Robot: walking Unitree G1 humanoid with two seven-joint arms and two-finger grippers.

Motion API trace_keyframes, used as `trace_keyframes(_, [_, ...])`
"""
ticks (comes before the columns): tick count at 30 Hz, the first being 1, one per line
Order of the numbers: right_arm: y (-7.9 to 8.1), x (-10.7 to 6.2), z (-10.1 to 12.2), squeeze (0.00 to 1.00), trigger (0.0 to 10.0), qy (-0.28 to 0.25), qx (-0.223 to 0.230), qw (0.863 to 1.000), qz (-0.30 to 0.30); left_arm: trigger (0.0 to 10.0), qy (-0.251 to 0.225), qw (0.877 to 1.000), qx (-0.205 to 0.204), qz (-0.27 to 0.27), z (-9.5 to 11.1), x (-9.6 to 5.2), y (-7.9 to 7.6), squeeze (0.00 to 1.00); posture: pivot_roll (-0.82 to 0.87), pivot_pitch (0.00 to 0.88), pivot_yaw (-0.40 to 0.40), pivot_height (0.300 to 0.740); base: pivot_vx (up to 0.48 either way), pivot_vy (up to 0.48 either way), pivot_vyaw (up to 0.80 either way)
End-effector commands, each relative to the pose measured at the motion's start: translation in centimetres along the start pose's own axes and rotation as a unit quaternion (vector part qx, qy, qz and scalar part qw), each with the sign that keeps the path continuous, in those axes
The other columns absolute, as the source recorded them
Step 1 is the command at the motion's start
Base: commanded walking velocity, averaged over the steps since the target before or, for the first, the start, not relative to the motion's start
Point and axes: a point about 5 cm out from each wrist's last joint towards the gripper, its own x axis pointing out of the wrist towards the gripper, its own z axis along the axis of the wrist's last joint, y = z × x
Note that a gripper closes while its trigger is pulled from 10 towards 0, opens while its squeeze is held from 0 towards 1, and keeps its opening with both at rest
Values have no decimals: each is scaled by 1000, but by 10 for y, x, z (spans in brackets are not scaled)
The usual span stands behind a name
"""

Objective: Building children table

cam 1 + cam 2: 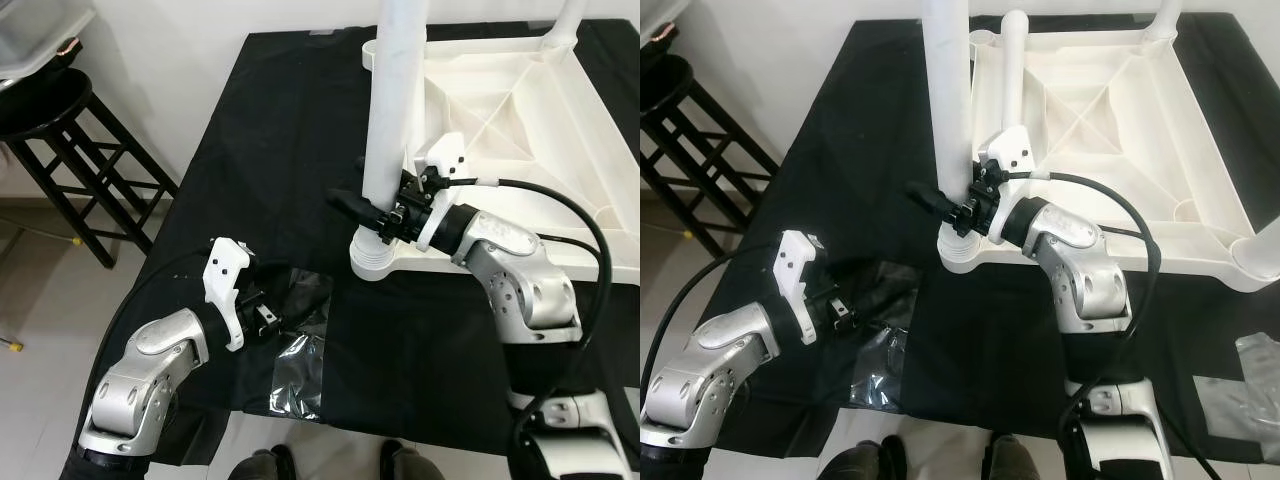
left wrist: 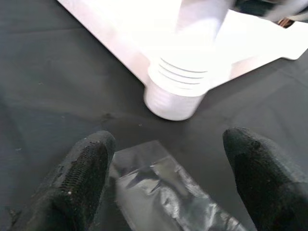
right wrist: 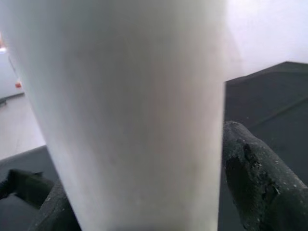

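Observation:
A white plastic table (image 1: 520,120) lies upside down on a black cloth (image 1: 270,150). A white leg (image 1: 392,100) stands upright in the ribbed corner socket (image 1: 374,258) nearest me. My right gripper (image 1: 372,212) is shut on this leg just above the socket, one black finger (image 3: 260,183) on each side of the leg (image 3: 130,106). My left gripper (image 1: 845,312) hovers open low over the cloth, left of the socket (image 2: 178,91). Below its fingertips (image 2: 82,178) lies a piece of clear plastic wrap (image 2: 163,197).
Two more legs stand in the table's right corners. A black wooden stool (image 1: 70,150) stands on the floor off the cloth's left edge. Another scrap of clear plastic (image 1: 1240,400) lies at the cloth's near right.

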Motion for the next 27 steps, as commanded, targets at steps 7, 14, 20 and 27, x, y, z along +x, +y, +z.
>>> trace_keyframes(7, [-19, -1, -8, 0, 0, 14, 5, 995, 101, 0, -22, 1000, -10, 14, -13, 0, -23, 0, 85, 199, 22, 740, 0, 0, 0])
trace_keyframes(14, [-27, -12, -10, 0, 0, 31, 23, 987, 153, 0, -22, 999, 7, 28, -18, -6, -29, 0, 68, 203, 7, 740, 0, 0, 0])
trace_keyframes(20, [-25, -25, -23, 0, 0, 50, 17, 991, 120, 0, -25, 999, 22, 41, -22, -9, -35, 0, 41, 209, 3, 740, 0, 0, 0])
trace_keyframes(27, [81, -24, -114, 0, 0, 170, 135, 952, -215, 10000, -24, 996, 38, 71, -27, -9, -34, 0, 5, 223, 2, 740, 0, 0, 0])
